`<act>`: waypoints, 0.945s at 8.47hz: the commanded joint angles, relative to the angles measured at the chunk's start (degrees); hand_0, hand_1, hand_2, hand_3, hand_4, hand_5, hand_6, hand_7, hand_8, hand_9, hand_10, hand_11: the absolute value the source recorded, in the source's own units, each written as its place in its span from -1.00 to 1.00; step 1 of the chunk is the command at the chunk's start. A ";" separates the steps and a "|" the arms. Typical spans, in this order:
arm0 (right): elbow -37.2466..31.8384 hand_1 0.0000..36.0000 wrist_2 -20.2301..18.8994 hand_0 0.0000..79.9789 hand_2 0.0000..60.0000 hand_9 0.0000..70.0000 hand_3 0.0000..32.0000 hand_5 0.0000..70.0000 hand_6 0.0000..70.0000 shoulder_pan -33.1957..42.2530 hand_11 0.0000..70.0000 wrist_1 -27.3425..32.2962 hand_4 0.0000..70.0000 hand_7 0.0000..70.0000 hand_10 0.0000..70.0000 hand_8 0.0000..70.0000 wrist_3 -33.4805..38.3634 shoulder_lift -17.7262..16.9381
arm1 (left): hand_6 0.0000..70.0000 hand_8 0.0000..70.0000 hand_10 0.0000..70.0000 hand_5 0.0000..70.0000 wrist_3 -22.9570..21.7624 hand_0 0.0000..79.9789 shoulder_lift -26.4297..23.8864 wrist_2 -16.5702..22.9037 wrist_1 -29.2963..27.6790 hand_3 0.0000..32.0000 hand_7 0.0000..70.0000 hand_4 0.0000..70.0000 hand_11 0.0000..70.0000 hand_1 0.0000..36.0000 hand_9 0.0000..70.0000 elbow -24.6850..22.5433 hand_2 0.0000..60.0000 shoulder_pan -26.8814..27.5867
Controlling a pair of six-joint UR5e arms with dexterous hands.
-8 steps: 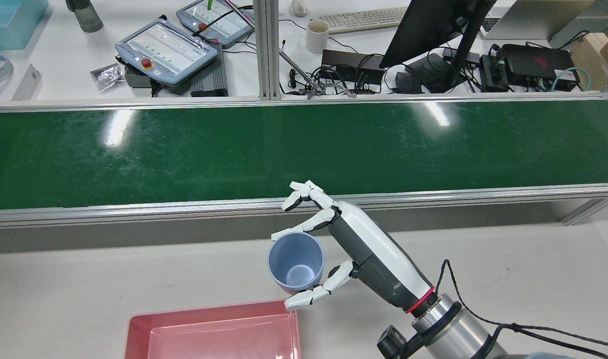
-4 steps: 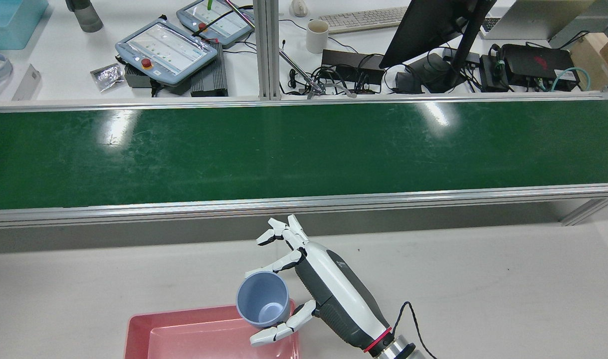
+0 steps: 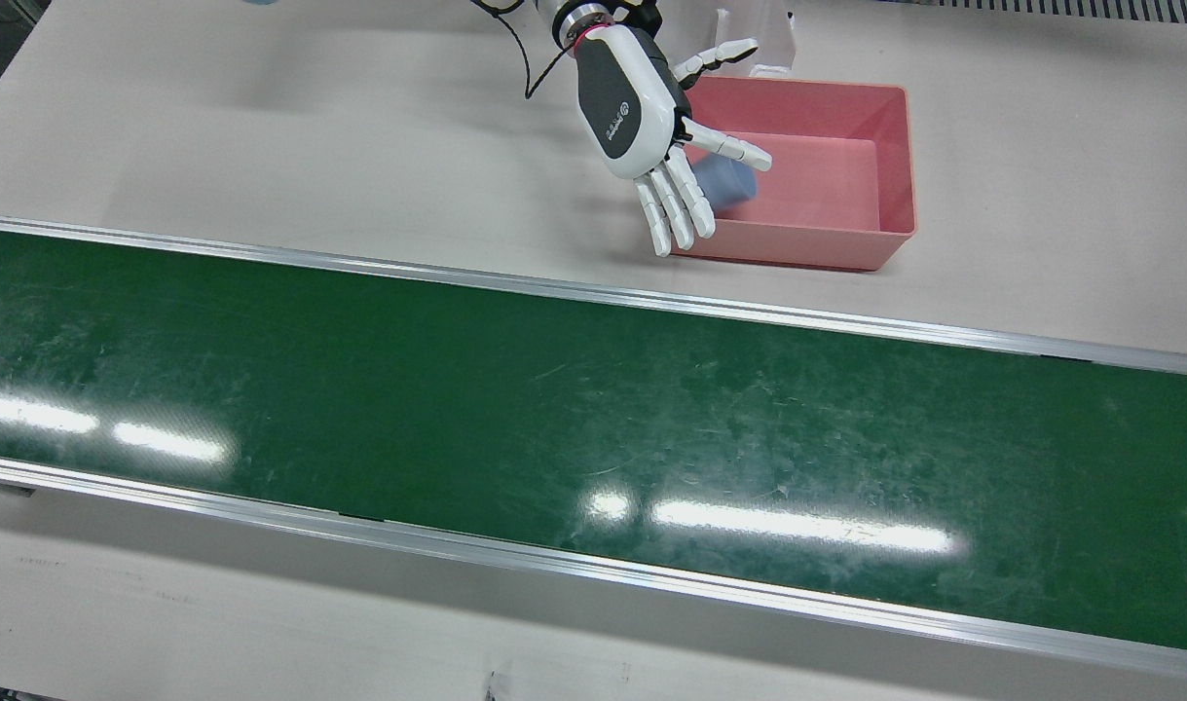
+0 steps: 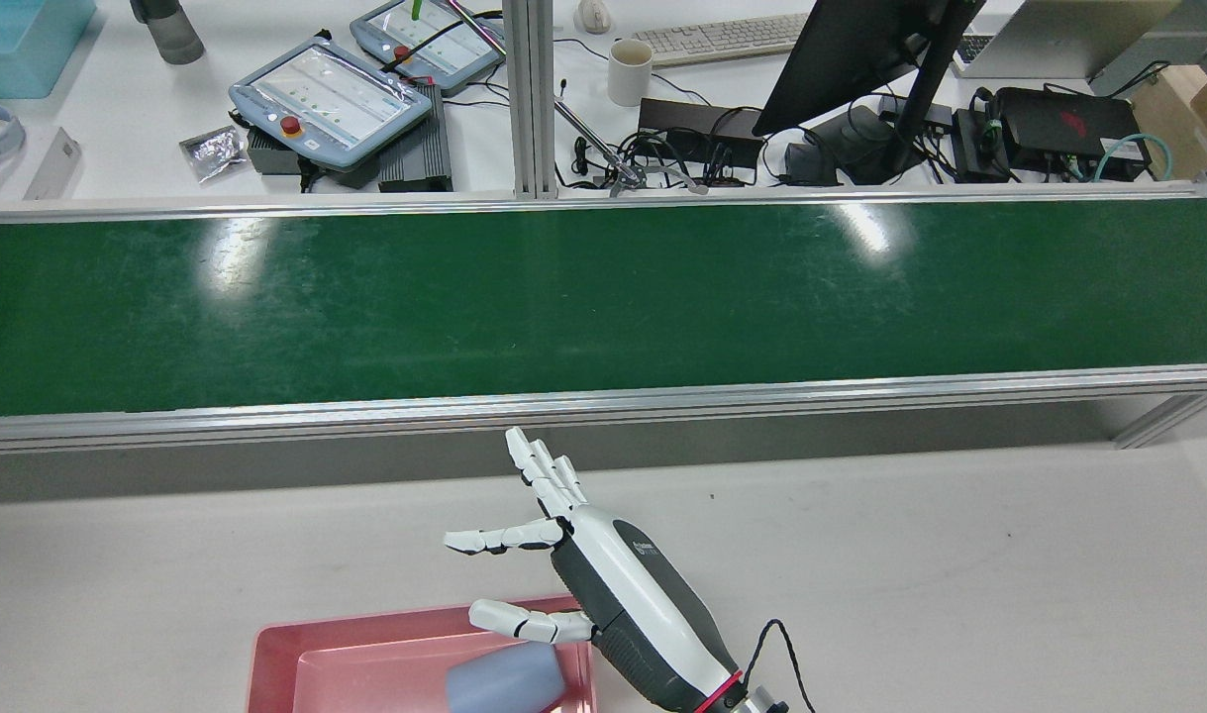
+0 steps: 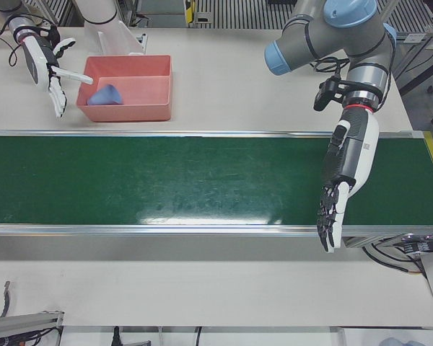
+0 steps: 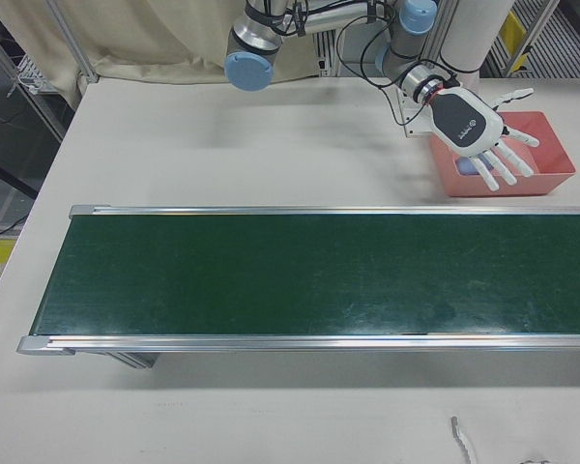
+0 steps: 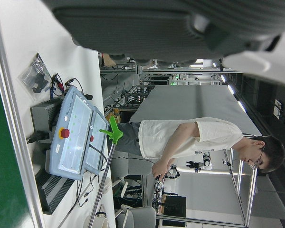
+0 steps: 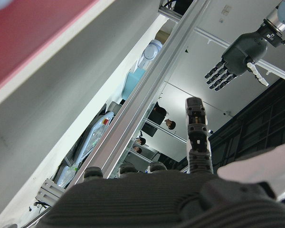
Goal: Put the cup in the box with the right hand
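Note:
The blue-grey cup (image 4: 504, 678) lies on its side inside the pink box (image 4: 276, 654), near the box's end closest to my right hand. It also shows in the front view (image 3: 727, 181) and in the left-front view (image 5: 105, 95). My right hand (image 4: 588, 569) is open with its fingers spread and holds nothing. It hovers over that end of the box (image 3: 895, 166), just above and beside the cup. My left hand (image 5: 335, 205) hangs empty over the far end of the green belt, fingers extended downward.
The green conveyor belt (image 3: 554, 409) with aluminium rails runs the length of the table between the arms and the operators' side. The box stands on the white tabletop (image 4: 959, 555) on the robot's side of the belt. Teach pendants (image 4: 331, 94) and cables lie beyond the belt.
My right hand carried the cup back from near the belt to over the box, then spread its fingers. The cup left the hand and now lies on its side in the box.

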 commanded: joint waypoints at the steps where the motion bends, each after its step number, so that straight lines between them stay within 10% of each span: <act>1: 1.28 -1.00 -0.25 -1.00 -0.36 -1.00 0.62 -1.00 -1.00 0.07 -1.00 -0.26 -1.00 -0.88 -1.00 -1.00 0.20 -0.28 | -1.00 -1.00 -1.00 -1.00 0.00 -1.00 0.00 0.00 -0.06 -1.00 -1.00 -1.00 -1.00 -1.00 -1.00 0.00 -1.00 0.00; 3: 4.35 -1.00 -2.25 -0.74 -1.00 -1.00 0.52 -1.00 -1.00 4.18 -1.00 -0.26 -0.40 -0.80 -1.00 -1.00 0.73 -0.64 | -1.00 -1.00 -1.00 -1.00 0.00 -1.00 0.00 0.00 0.03 -1.00 -1.00 -1.00 -1.00 -1.00 -1.00 0.00 -1.00 0.00; 5: 4.72 -1.00 -9.19 -0.13 -1.00 -1.00 0.08 -1.00 -1.00 11.73 -1.00 -0.26 -0.16 -0.77 -1.00 -1.00 4.83 -1.07 | -1.00 -1.00 -1.00 -1.00 0.00 -1.00 0.00 0.00 0.03 -1.00 -1.00 -1.00 -1.00 -1.00 -1.00 0.00 -1.00 0.00; 8: 10.58 -1.00 -11.41 0.09 -1.00 -0.99 0.02 -1.00 -1.00 21.92 -1.00 -0.79 -0.13 -0.73 -1.00 -1.00 18.19 -15.00 | -1.00 -1.00 -1.00 -1.00 0.00 -1.00 0.00 0.00 -0.06 -1.00 -1.00 -1.00 -1.00 -1.00 -1.00 0.00 -1.00 0.00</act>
